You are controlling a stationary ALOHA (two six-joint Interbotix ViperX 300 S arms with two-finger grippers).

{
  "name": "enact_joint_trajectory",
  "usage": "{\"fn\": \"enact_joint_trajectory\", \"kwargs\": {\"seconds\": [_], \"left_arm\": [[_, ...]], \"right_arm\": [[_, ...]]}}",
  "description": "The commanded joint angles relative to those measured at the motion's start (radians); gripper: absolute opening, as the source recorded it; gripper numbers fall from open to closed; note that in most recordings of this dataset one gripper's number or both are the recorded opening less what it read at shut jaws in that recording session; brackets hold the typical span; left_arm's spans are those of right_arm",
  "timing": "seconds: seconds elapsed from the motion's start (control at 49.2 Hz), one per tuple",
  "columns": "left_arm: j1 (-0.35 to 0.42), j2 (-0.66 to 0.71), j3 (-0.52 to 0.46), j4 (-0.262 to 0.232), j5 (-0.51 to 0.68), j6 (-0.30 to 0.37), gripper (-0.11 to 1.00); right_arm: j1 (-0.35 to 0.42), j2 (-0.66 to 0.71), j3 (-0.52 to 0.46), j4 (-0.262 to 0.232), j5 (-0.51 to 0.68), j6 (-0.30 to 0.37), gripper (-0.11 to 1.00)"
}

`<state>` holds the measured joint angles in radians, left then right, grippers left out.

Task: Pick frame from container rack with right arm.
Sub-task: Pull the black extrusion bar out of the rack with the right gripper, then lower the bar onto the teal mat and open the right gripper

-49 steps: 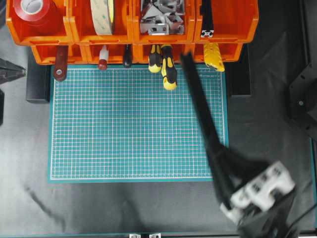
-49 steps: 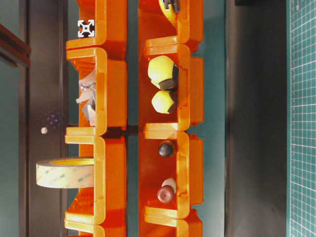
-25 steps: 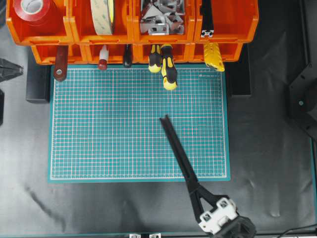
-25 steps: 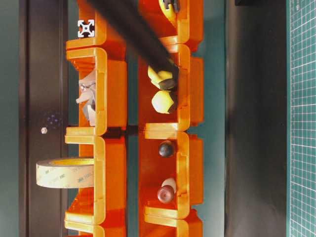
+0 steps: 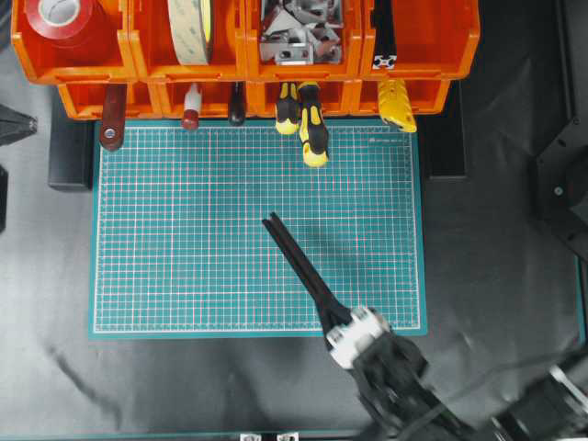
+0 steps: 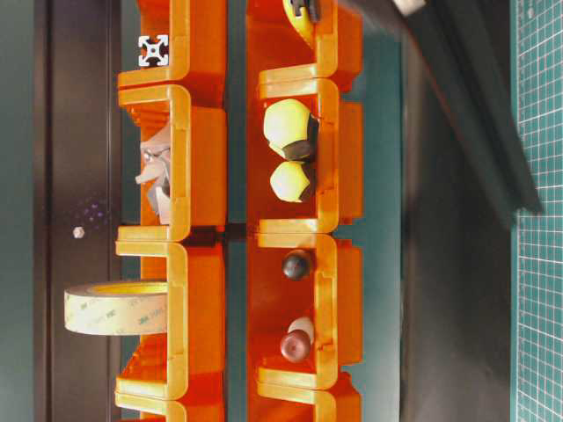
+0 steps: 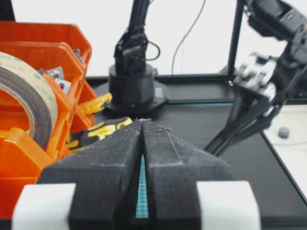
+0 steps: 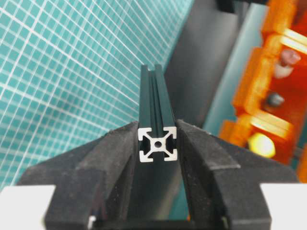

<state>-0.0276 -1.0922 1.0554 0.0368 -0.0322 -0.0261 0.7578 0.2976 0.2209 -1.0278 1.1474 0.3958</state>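
Above the near edge of the green mat [image 5: 184, 276], the frame [image 8: 157, 115] is pinched between the right gripper [image 8: 157, 143] pads, held slanting over the mat. Beyond it, the container rack [image 5: 423, 46] is lined along the far edge. The left gripper [image 7: 142, 143] is pressed together.

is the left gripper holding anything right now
No, in the left wrist view the left gripper has its two black fingers pressed together with nothing between them.
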Motion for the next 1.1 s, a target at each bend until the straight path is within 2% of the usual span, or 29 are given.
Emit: {"fn": "enact_joint_trajectory", "kwargs": {"seconds": [0.0, 0.284, 0.691, 1.077], "left_arm": [[-0.002, 0.012, -0.026, 0.003, -0.008, -0.003, 0.00], [-0.003, 0.009, -0.026, 0.003, -0.006, -0.002, 0.00], [-0.005, 0.008, -0.017, 0.003, -0.003, -0.002, 0.00], [-0.005, 0.003, -0.017, 0.003, -0.003, -0.002, 0.00]], "right_arm": [[-0.052, -0.038, 0.012, -0.005, -0.077, 0.008, 0.25], [-0.172, -0.032, 0.060, -0.005, -0.178, 0.005, 0.25], [-0.212, 0.000, 0.064, -0.003, -0.244, 0.011, 0.25], [-0.216, 0.005, 0.078, 0.084, -0.328, 0.011, 0.25]]}}
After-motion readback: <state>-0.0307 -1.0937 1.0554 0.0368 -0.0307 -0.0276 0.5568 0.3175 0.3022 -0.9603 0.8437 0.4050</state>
